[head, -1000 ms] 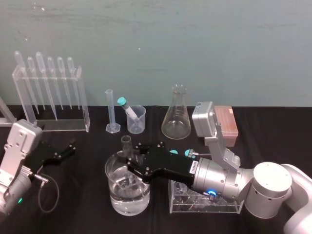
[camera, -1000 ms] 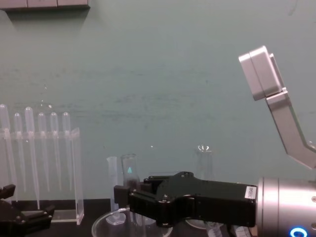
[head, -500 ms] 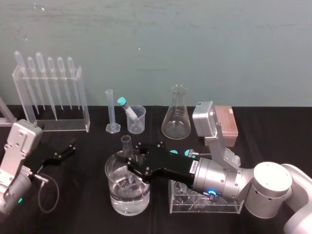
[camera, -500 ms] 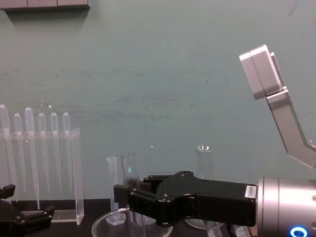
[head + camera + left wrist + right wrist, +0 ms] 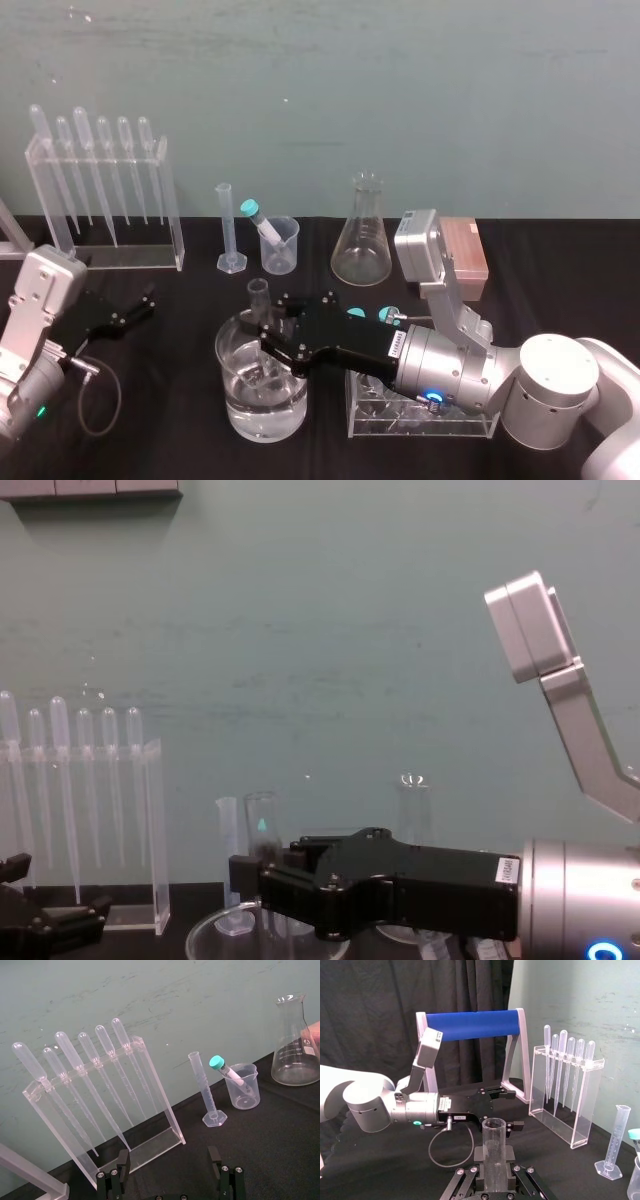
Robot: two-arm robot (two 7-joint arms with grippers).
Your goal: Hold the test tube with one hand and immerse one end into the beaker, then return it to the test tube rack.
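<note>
Test tube (image 5: 259,298): upright, clamped by right gripper (image 5: 266,335), lower end inside beaker (image 5: 234,408). Left gripper (image 5: 138,306): fingers spread, left edge of table (image 5: 170,440).

Light is even and diffuse, from overhead. In the head view the wall (image 5: 400,90) at 12 o'clock is bright and flat, only mottled. The black desk (image 5: 170,400) soaks up light, so there are no readable shadows on it. The right gripper (image 5: 268,322) at 6 o'clock is black on black, and the edges of the jaws barely separate from the cloth. Glass reads by highlights only: a thin bright line on the beaker (image 5: 228,340) rim, a faint one on the test tube (image 5: 258,291) rim, and a hard white glint on the conical flask (image 5: 411,779) lip in the chest view. The silver arm shell (image 5: 550,385) is very bright. The right wrist view is high contrast: dark curtain (image 5: 370,1010) against the lit wall. A blue ring light (image 5: 432,398) glows on the right arm.
</note>
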